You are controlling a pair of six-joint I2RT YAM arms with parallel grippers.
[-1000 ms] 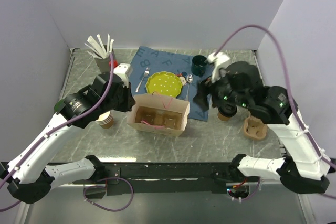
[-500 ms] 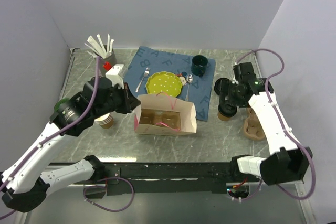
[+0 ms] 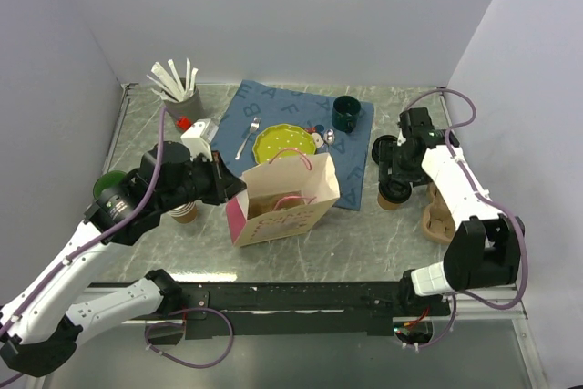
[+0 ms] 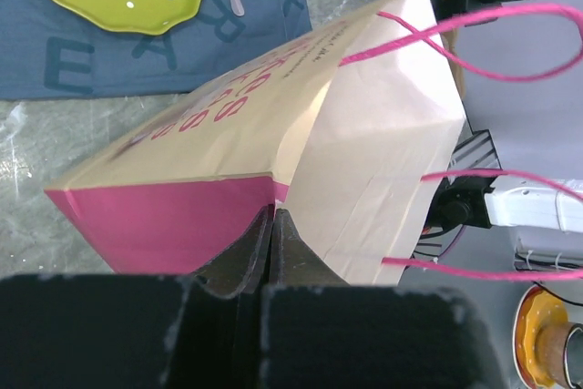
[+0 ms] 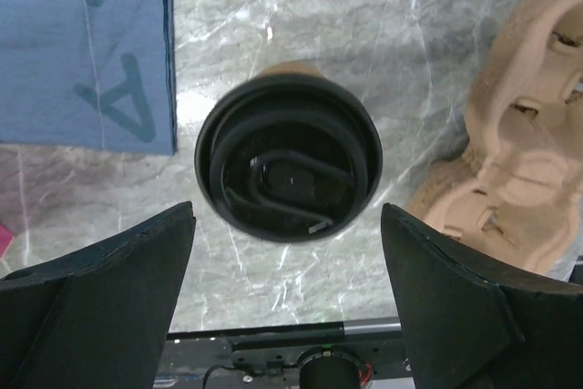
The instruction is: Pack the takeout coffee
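The takeout coffee [image 3: 392,198], a tan paper cup with a black lid, stands on the marble right of the blue cloth. In the right wrist view its lid [image 5: 288,158] sits between my fingers from above. My right gripper [image 3: 393,173] hovers over it, open and apart from it [image 5: 287,218]. My left gripper [image 3: 231,190] is shut on the left edge of a beige paper bag [image 3: 287,193] with pink sides and pink handles. The bag is tilted, its lettered face to the front and its inside showing from above. In the left wrist view the jaws [image 4: 271,218] pinch the bag's fold [image 4: 364,134].
A dark green mug [image 3: 346,114], a yellow plate [image 3: 281,141], a fork and a spoon lie on the blue cloth [image 3: 264,102]. Stacked beige cups [image 3: 185,213] stand by the left arm. A cardboard cup carrier [image 3: 442,218] lies right of the coffee. A utensil holder [image 3: 178,90] stands back left.
The right arm has come down over the coffee cup. My left gripper has turned the bag a little, and its inside still shows.
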